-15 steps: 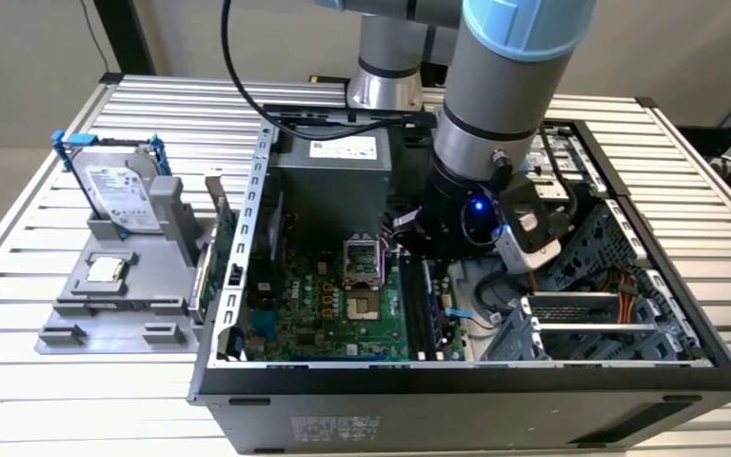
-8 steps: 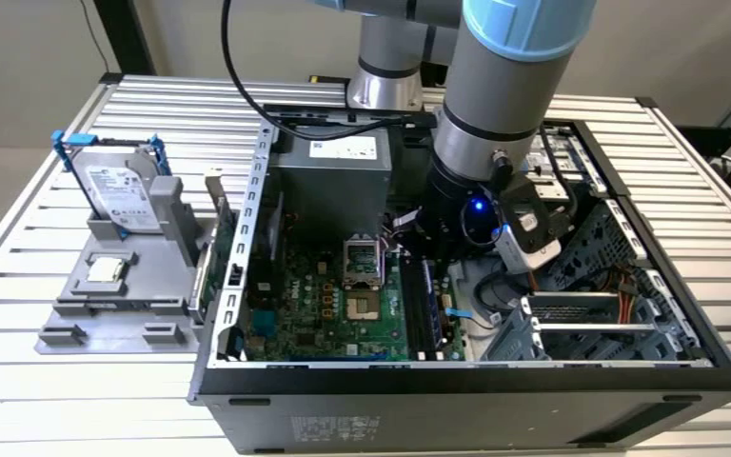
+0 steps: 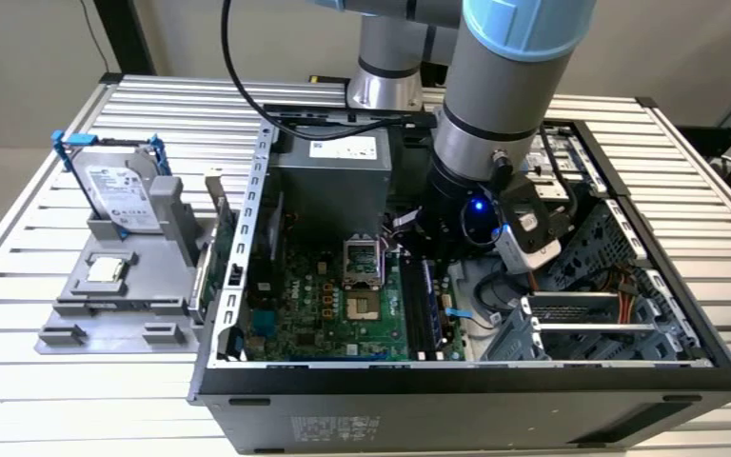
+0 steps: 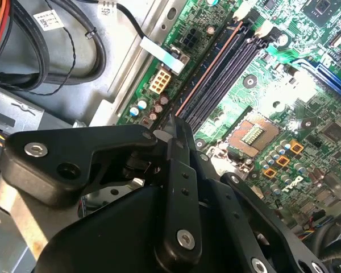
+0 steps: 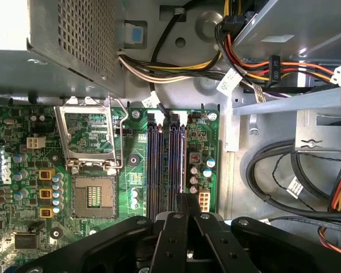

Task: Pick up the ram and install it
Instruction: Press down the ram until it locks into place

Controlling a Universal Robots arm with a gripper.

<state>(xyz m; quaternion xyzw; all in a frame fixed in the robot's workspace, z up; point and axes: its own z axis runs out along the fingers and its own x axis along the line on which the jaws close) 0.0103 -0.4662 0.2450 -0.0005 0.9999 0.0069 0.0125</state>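
The ram (image 4: 207, 71) is a thin dark stick standing on edge along the memory slot nearest the motherboard's edge, its narrow top edge (image 5: 184, 159) running straight out from my fingertips. My gripper (image 4: 171, 126) is low inside the open computer case, shut on the near end of the ram (image 3: 424, 305). In the first wrist view the black fingers (image 5: 188, 203) meet right over that slot. Whether the stick is fully seated in the slot, I cannot tell. The neighbouring memory slots (image 5: 158, 170) hold nothing.
The CPU socket (image 5: 94, 196) lies beside the slots. A grey power supply (image 3: 334, 167) and cable bundles (image 5: 273, 170) crowd the case around my arm. Outside the case, a hard drive in a blue frame (image 3: 122, 195) stands on a grey holder (image 3: 125, 305).
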